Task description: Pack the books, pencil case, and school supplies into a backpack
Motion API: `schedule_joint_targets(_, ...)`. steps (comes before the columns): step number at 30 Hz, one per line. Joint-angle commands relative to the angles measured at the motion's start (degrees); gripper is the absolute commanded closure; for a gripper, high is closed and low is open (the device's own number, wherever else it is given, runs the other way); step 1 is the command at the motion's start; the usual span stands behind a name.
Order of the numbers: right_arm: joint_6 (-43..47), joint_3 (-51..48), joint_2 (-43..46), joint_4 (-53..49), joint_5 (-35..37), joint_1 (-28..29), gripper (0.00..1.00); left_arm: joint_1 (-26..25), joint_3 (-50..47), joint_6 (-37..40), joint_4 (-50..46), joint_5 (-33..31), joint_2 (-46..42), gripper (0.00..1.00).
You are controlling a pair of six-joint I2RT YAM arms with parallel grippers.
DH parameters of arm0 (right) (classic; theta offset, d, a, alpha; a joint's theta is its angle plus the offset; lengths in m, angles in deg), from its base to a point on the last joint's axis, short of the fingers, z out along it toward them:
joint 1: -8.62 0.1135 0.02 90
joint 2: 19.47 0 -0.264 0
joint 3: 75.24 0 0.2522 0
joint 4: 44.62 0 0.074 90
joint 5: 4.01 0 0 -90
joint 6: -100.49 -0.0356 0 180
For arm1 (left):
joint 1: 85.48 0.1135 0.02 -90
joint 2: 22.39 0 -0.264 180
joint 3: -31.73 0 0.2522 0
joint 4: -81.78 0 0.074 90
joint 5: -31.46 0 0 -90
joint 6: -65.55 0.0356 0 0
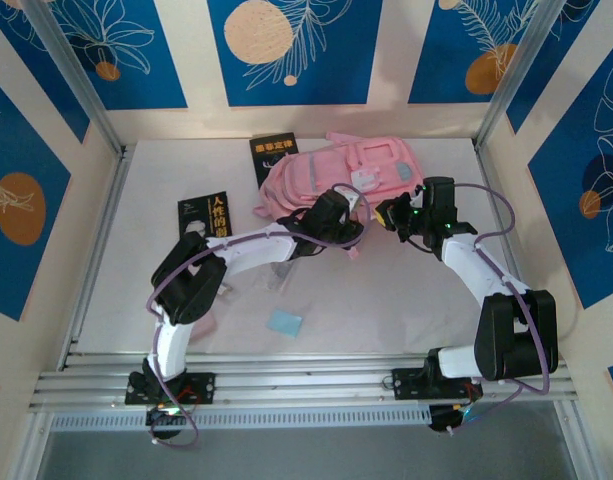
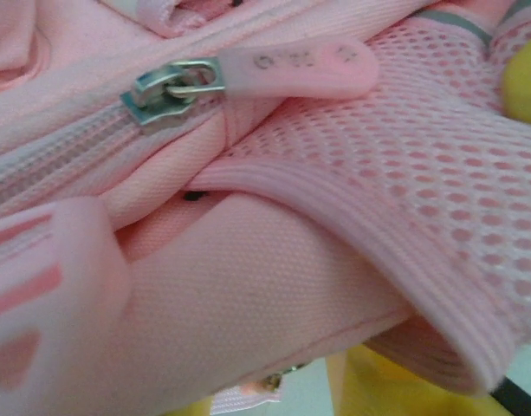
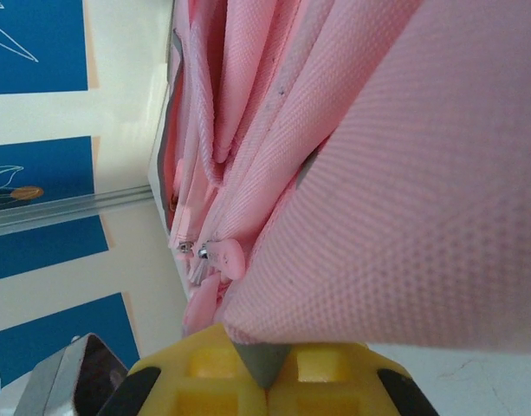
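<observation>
The white table (image 1: 386,320) has grooved metal rails (image 1: 306,385) running along its near edge. Slanting metal uprights (image 1: 81,85) rise from its far corners, and beyond its far edge stand blue wall panels (image 1: 326,60) (white leaf sprigs, pale orange discs (image 1: 266,30)) parted by cream strips (image 1: 191,50).

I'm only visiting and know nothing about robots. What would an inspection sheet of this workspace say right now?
Surface: white table.
Job's things: pink backpack lies at the back; black book at its left end; second black book apart, further left; light-blue pad near the front.
Clutter: small clear plastic piece under the left arm.
Claws: right claw shut on backpack fabric; left claw at the backpack near a zipper pull, grip unclear.
Cables: purple cables loop along both arms.
Surroundings: blue-and-cream leaf-print walls; metal rail along the front.
</observation>
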Motion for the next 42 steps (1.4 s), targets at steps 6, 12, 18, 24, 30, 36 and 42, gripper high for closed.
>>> schedule_joint_targets(6, 0.48, -1.42, 2.08, 0.04, -9.41, -1.57, 1.00, 0.88, -3.74, 0.94, 7.83, -2.72, -0.58, 1.00)
schedule_joint_targets(12, 5.49, -1.50, 3.67, -3.75, -7.86, -5.46, 1.00, 2.73, -9.58, 0.49, 4.16, 2.80, -4.52, 1.00)
schedule_joint_targets(18, 12.30, -1.11, 3.92, -6.84, -5.01, -9.86, 1.00, 5.65, -11.98, 1.25, -10.20, 7.25, -7.42, 1.00)
schedule_joint_targets(24, 15.62, -0.77, 4.32, -8.75, -2.72, -14.14, 1.00, 10.52, -17.10, 1.68, -16.60, 4.92, -12.05, 1.00)
schedule_joint_targets(30, 18.14, 1.41, 2.72, -9.71, -2.73, -17.41, 1.00, 10.89, -13.17, 3.44, -23.08, 12.57, -15.90, 1.00)
schedule_joint_targets(36, 18.24, 1.57, 6.21, -15.37, -4.25, -13.86, 0.44, 6.09, -3.60, -1.14, -21.88, 22.12, -12.69, 1.00)
schedule_joint_targets(42, 16.76, -0.38, 13.34, -24.92, -7.76, -10.72, 0.16, 2.09, 5.48, -4.96, -20.87, 27.34, -6.35, 1.00)
